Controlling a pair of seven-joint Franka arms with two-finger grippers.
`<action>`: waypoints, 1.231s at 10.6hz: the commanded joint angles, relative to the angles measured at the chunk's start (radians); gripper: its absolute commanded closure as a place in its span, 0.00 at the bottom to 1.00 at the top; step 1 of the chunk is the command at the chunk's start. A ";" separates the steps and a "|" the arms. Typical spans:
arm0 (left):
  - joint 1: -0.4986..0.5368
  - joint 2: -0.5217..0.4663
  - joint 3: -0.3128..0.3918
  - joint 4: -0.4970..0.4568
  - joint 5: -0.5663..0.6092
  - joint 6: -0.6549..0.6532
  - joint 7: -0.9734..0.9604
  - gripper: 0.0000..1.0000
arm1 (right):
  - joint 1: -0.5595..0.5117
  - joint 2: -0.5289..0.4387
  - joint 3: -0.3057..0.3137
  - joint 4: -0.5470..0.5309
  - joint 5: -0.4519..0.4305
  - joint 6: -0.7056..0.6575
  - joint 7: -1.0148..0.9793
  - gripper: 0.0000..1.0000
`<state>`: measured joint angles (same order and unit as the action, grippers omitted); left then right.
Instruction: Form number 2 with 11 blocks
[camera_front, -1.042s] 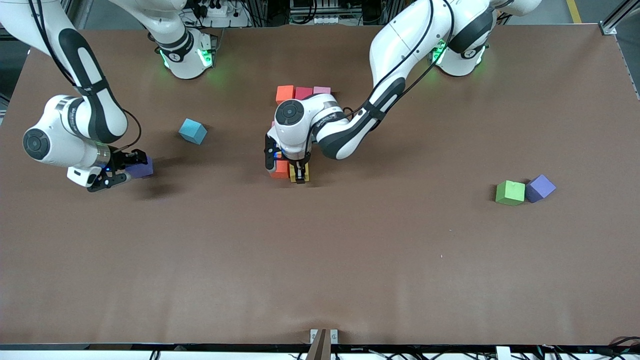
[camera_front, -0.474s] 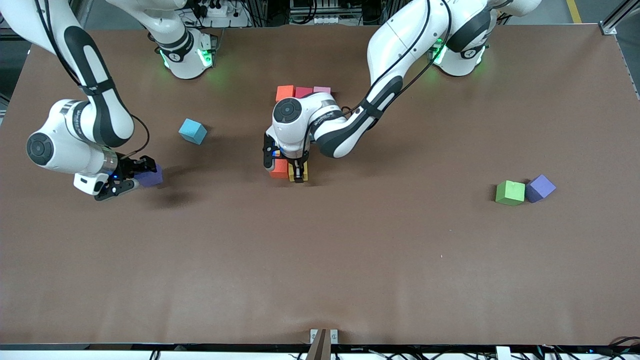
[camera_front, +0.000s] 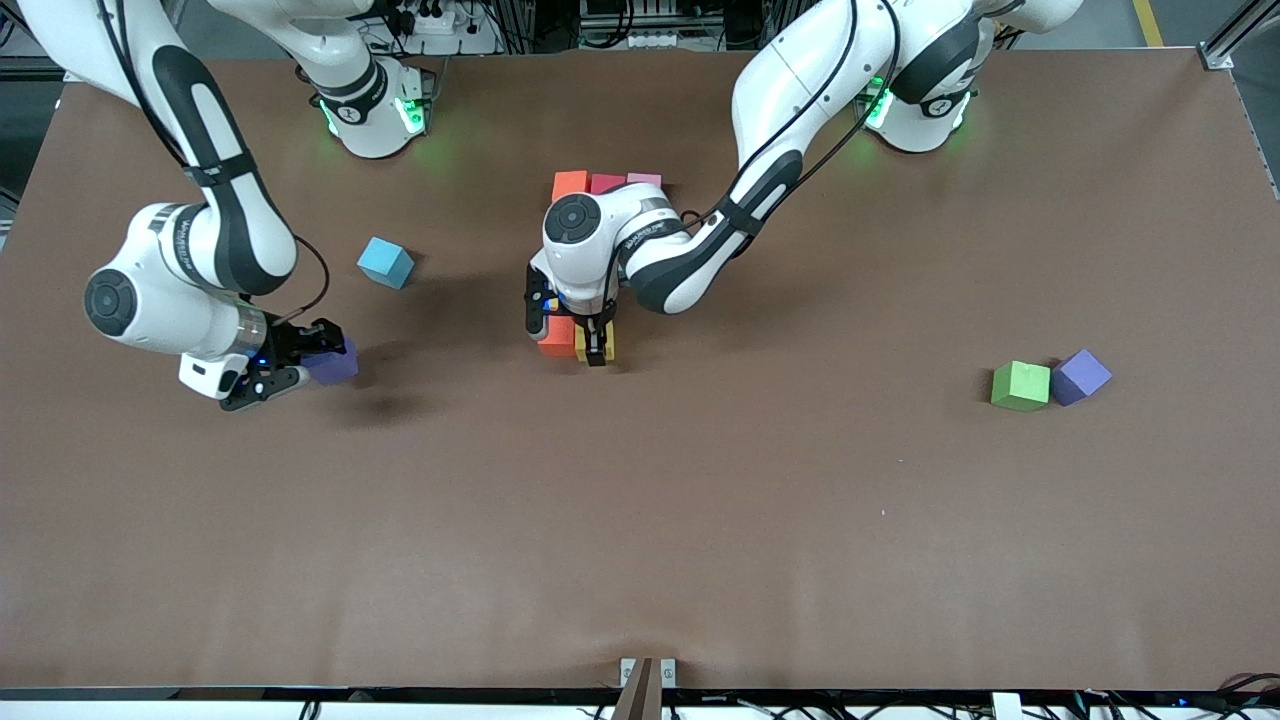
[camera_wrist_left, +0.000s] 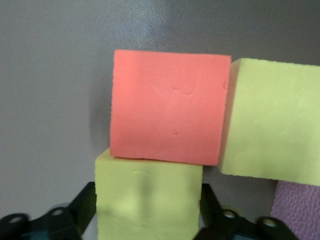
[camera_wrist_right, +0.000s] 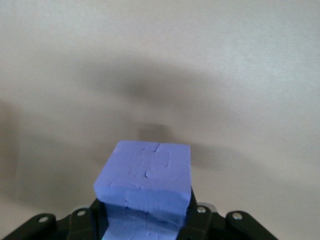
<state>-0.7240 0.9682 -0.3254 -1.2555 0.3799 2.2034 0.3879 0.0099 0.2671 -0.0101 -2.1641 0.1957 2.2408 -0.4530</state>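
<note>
Part of the number 2 lies mid-table: an orange block (camera_front: 570, 185), a red block (camera_front: 606, 183) and a pink block (camera_front: 644, 180) form a row, and the left arm hides the blocks below them. My left gripper (camera_front: 597, 352) stands low around a yellow block (camera_wrist_left: 147, 200), which touches an orange block (camera_front: 557, 335). The left wrist view also shows another yellow block (camera_wrist_left: 272, 125) and a pink block (camera_wrist_left: 297, 210). My right gripper (camera_front: 318, 358) is shut on a purple block (camera_wrist_right: 145, 175), held above the table toward the right arm's end. A light blue block (camera_front: 385, 263) lies loose.
A green cube (camera_front: 1020, 386) and a second purple cube (camera_front: 1080, 376) touch each other toward the left arm's end of the table. The brown table (camera_front: 640, 520) stretches wide toward the front camera.
My right gripper has carried the purple block toward the table's middle. The left arm has stayed over the yellow block, shifting only slightly.
</note>
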 joint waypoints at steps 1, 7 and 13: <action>-0.018 0.010 0.017 0.022 -0.018 0.002 -0.004 0.00 | 0.018 -0.015 0.060 0.023 0.018 -0.020 0.080 0.67; -0.006 -0.031 0.009 0.001 -0.012 -0.002 -0.009 0.00 | 0.022 -0.019 0.208 0.067 0.011 -0.024 0.074 0.70; 0.020 -0.227 0.003 -0.194 -0.033 -0.011 -0.036 0.00 | 0.027 -0.009 0.231 0.115 0.002 -0.055 0.025 0.70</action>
<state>-0.7174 0.8578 -0.3250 -1.3224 0.3769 2.1974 0.3747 0.0345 0.2610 0.2121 -2.0628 0.1958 2.2041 -0.4095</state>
